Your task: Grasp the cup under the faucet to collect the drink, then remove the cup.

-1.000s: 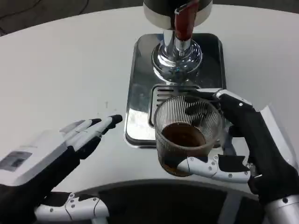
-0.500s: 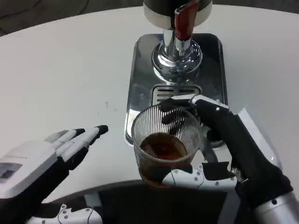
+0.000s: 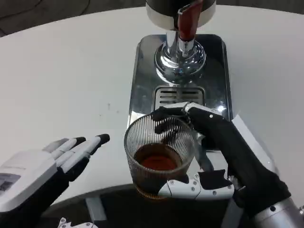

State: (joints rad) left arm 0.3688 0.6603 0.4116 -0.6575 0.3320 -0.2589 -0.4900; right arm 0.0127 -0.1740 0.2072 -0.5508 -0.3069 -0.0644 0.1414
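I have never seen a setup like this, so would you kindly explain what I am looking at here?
This is a head camera's view, looking down from a humanoid robot at a white round table. The right hand, black and white, grips a ribbed clear glass cup holding brown drink, with fingers wrapped around it. The left hand hovers open, holding nothing. Behind them stands a shiny metal drink dispenser with a red faucet handle, on a steel drip tray. The cup is held in the air just in front of the tray's near edge, away from the faucet.

We lose the dispenser (image 3: 180, 19) body past the top edge; the cup (image 3: 159, 159) hides part of the right robot hand (image 3: 223, 156) behind its ribbed glass.
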